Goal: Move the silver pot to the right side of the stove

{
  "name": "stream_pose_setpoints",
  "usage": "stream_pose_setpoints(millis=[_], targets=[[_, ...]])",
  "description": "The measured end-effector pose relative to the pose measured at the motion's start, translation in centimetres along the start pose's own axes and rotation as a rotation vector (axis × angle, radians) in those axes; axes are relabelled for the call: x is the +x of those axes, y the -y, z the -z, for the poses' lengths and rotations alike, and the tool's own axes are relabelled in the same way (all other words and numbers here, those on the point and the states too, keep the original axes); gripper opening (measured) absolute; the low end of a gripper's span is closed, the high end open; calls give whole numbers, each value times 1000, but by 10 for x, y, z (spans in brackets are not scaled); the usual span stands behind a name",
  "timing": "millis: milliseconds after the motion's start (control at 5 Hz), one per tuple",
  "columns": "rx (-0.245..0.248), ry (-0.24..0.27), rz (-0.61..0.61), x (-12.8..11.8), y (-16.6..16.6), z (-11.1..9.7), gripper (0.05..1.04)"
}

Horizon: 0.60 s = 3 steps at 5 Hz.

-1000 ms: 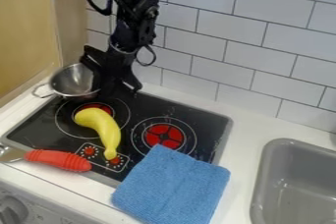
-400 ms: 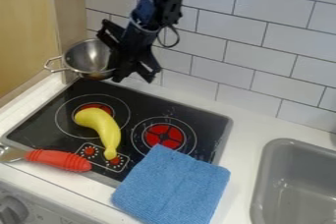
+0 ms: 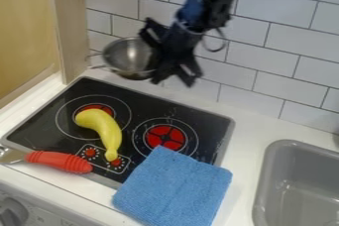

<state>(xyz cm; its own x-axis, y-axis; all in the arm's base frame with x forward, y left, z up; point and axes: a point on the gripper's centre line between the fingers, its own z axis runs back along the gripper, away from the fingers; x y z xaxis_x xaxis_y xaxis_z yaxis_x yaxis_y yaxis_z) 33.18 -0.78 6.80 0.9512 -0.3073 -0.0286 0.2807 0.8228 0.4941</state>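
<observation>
My gripper (image 3: 156,74) hangs above the back edge of the stove, shut on the right rim of the silver pot. The silver pot (image 3: 128,57) is held up in the air over the stove's back left part, its handle pointing left and its opening tilted toward the camera. The gripper covers the pot's right side. Below lies the black stove (image 3: 142,106), with one red burner at the left and another at the right.
A yellow banana (image 3: 102,128) lies across the left burner. A red-handled utensil (image 3: 58,161) rests on the front left edge. The blue cloth (image 3: 173,188) covers the stove's front right corner. A grey sink (image 3: 298,190) is at the right, a tiled wall (image 3: 265,31) behind.
The gripper has lifted the silver pot from the stove's back left corner and carried it up and to the right. The banana, utensil and cloth have kept their places.
</observation>
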Motion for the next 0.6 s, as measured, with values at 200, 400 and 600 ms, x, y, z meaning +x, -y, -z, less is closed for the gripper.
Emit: stream_pose_setpoints(millis=[200,400,600], targets=[[3,38,63,8,21,-13,58],[-5,37,145,10,51,-14,57],[-15,59,169,15,66,-17,57]])
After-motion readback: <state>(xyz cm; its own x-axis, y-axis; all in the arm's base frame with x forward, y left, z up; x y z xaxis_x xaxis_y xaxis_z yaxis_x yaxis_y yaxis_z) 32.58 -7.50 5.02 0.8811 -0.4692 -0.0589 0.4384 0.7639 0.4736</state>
